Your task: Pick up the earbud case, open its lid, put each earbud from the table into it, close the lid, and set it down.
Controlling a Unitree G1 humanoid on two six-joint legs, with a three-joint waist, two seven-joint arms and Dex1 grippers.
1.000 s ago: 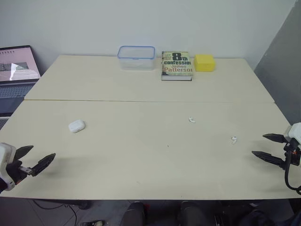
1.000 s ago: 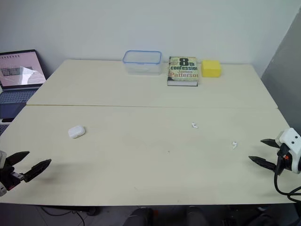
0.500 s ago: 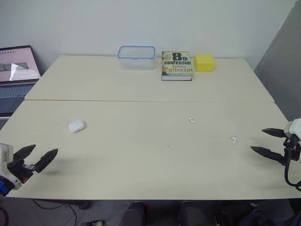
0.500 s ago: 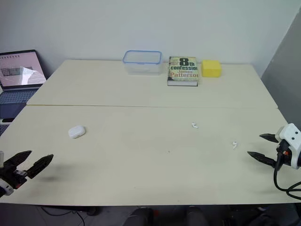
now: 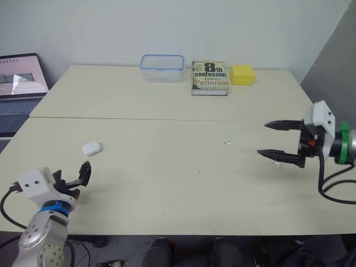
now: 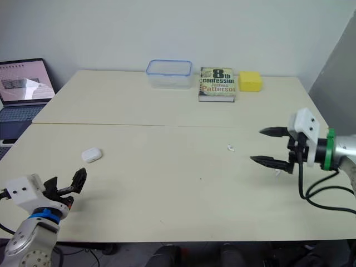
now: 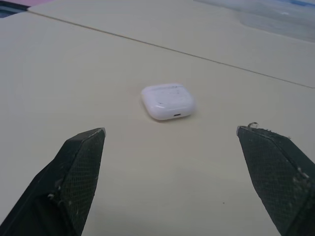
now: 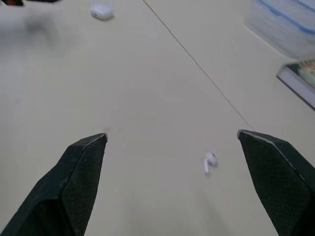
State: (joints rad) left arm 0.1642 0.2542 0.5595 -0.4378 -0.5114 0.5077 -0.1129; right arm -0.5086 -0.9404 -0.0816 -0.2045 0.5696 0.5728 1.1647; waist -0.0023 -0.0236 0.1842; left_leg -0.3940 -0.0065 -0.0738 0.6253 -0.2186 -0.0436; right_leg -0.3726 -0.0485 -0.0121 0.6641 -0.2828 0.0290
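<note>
The white earbud case point(image 5: 91, 148) lies shut on the left half of the table point(image 5: 167, 189). My left gripper point(image 5: 78, 177) is open just in front of it; the left wrist view shows the case point(image 7: 168, 101) centred beyond the spread fingers point(image 7: 78, 167). One white earbud point(image 5: 227, 141) lies right of centre. A second earbud point(image 5: 276, 165) lies further right, close under the lower finger of my right gripper point(image 5: 263, 138). That gripper hovers open above the table, with the first earbud point(image 8: 210, 161) ahead of it in the right wrist view.
Along the far edge stand a clear box with a blue rim point(image 5: 162, 67), a book point(image 5: 209, 77) and a yellow block point(image 5: 242, 73). An open laptop point(image 5: 19, 83) sits off the table's left side. A seam point(image 5: 167, 119) crosses the tabletop.
The left gripper has come forward from the near edge toward the case. The right gripper has risen and moved left over the table, above the right earbud.
</note>
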